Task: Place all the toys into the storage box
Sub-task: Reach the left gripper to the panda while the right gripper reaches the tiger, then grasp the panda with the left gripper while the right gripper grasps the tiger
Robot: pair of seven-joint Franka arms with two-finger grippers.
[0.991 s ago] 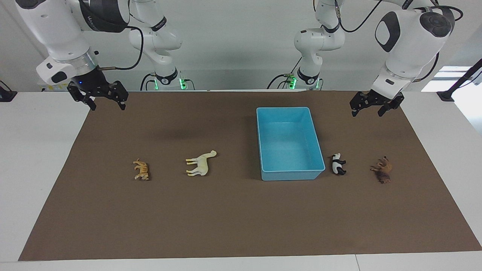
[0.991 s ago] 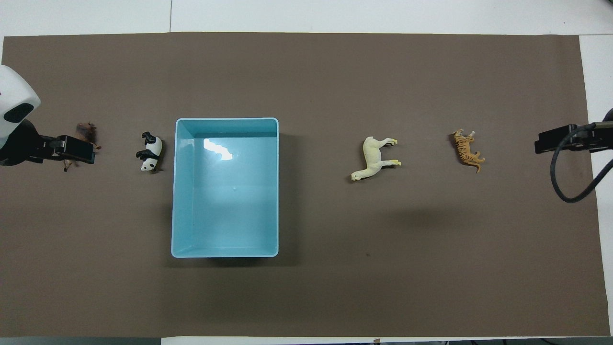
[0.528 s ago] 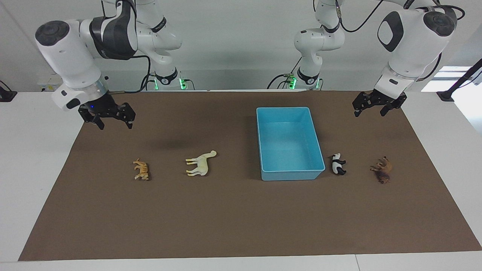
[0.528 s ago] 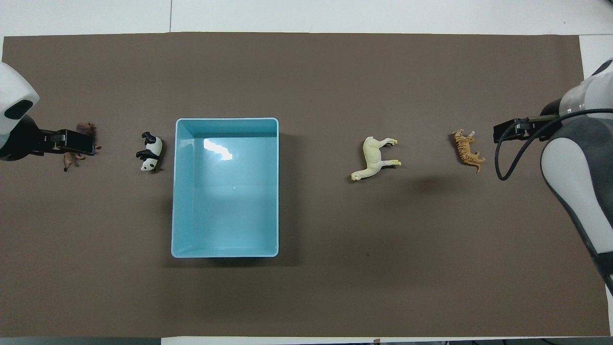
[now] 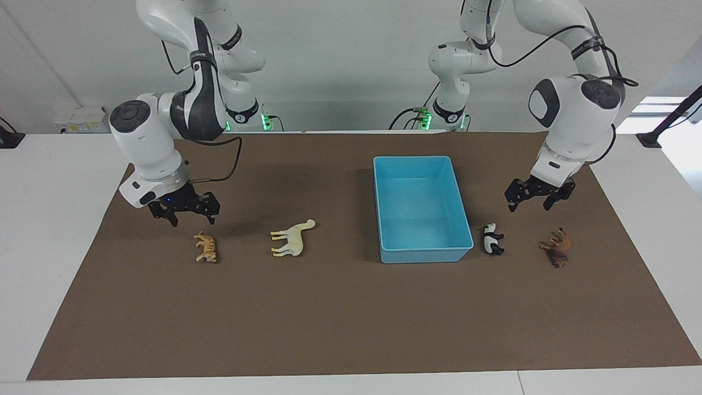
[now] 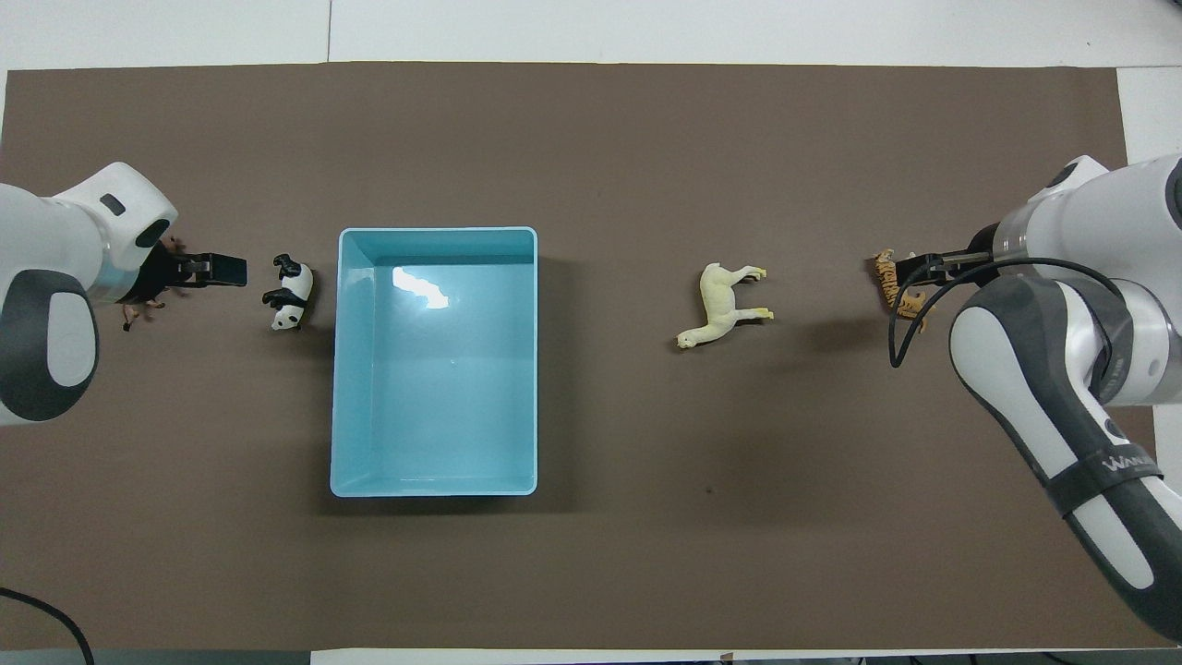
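Note:
The light blue storage box (image 5: 419,159) (image 6: 434,230) stands empty on the brown mat. The orange tiger (image 5: 207,248) (image 6: 885,271) and cream horse (image 5: 292,238) (image 6: 725,305) lie toward the right arm's end. The panda (image 5: 492,239) (image 6: 291,294) and brown lion (image 5: 556,248) (image 6: 129,312) lie toward the left arm's end. My right gripper (image 5: 190,214) (image 6: 914,271) is open and empty, low above the mat just beside the tiger. My left gripper (image 5: 531,199) (image 6: 226,270) is open and empty, above the mat between panda and lion; it hides most of the lion in the overhead view.
A brown mat (image 5: 329,307) covers the white table (image 5: 49,219). All four toys lie in a row level with the box's end farther from the robots. The arm bases stand at the robots' edge of the table.
Both grippers came down and moved out over the mat: the right one toward the tiger, the left one toward the panda and lion. The toys and the box have not moved.

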